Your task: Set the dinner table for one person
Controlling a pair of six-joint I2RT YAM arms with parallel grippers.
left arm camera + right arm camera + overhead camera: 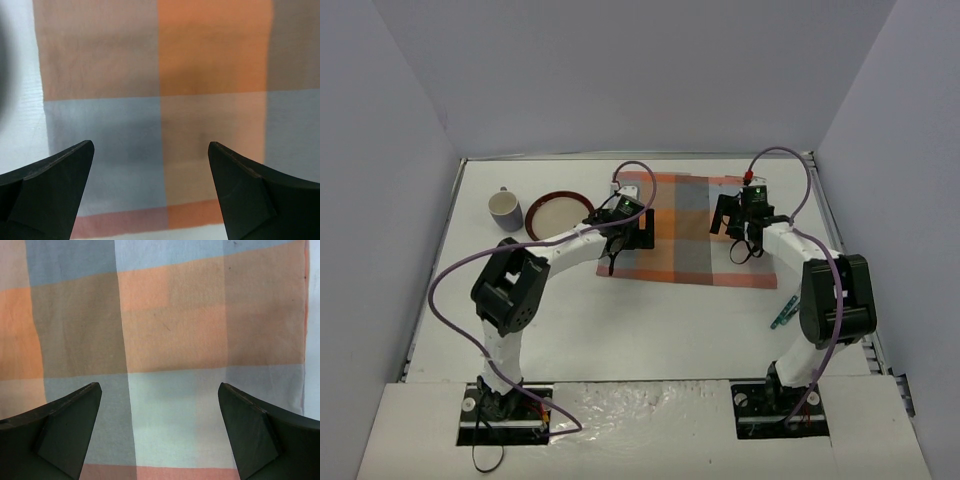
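From my feed I see three plain, pale grey panels boxing in the work area — a back wall (640, 70), a left wall (370, 200) and a right wall (910, 180), meeting at straight corners. The white tabletop (650, 320) fills the bottom of this enclosure, with a thin metal rail (428, 290) along its left edge and a white board (650, 425) across the near side, glossy in its middle. The light is soft and even — what shadows I can make out are faint.
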